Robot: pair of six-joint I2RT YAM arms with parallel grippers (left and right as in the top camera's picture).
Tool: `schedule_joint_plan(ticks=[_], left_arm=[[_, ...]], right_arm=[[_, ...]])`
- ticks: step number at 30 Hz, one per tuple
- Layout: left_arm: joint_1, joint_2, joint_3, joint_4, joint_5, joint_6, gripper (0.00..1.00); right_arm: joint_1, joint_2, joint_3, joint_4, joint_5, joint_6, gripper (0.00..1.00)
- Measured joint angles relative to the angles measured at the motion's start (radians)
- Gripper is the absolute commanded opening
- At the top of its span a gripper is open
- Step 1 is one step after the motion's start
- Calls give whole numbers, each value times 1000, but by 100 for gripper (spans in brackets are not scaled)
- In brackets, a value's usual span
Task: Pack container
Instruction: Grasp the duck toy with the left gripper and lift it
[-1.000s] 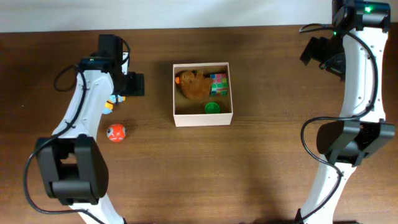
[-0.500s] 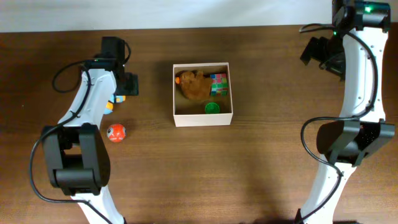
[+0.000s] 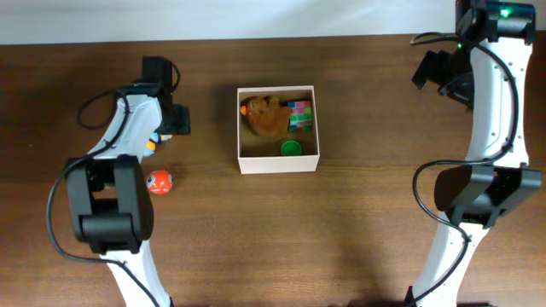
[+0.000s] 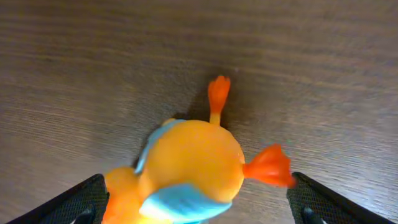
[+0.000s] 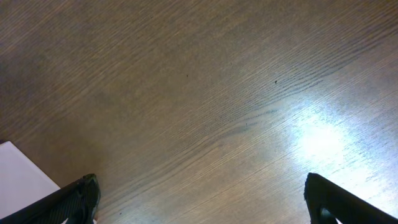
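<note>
The container (image 3: 277,162), a square white-walled box with a tan inside, stands mid-table and holds a brown plush toy (image 3: 266,117), a multicoloured cube (image 3: 299,114) and a small green piece (image 3: 291,147). My left gripper (image 3: 168,124) is open and sits low over an orange duck toy (image 3: 150,143) left of the box. In the left wrist view the duck (image 4: 193,162), orange with a blue wing, lies on the table between the spread fingers (image 4: 199,193), which do not touch it. My right gripper (image 3: 444,72) is open and empty at the back right, over bare wood (image 5: 202,186).
An orange and white ball (image 3: 159,182) lies on the table in front of the duck, beside my left arm. A white corner (image 5: 15,171) shows at the lower left of the right wrist view. The table's back edge meets a white wall.
My left arm has shifted slightly to the right and swung round, bringing its gripper over the duck toy. The right arm and the box's contents have not moved.
</note>
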Motion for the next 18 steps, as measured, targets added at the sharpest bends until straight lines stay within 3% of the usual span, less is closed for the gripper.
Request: schedule_joint_plan(ticks=[2, 8, 11, 16, 18], left_arm=[[0, 18, 0, -4, 4, -3, 71], [0, 35, 0, -4, 14, 2, 67], [0, 42, 0, -4, 19, -2, 43], [2, 49, 0, -4, 31, -1, 22], [2, 49, 1, -4, 34, 1, 20]], right_arm=[[0, 0, 0, 0, 0, 0, 99], [0, 0, 0, 0, 0, 0, 99], [0, 0, 0, 0, 0, 0, 99], [0, 0, 0, 0, 0, 0, 99], [0, 0, 0, 0, 0, 0, 99]])
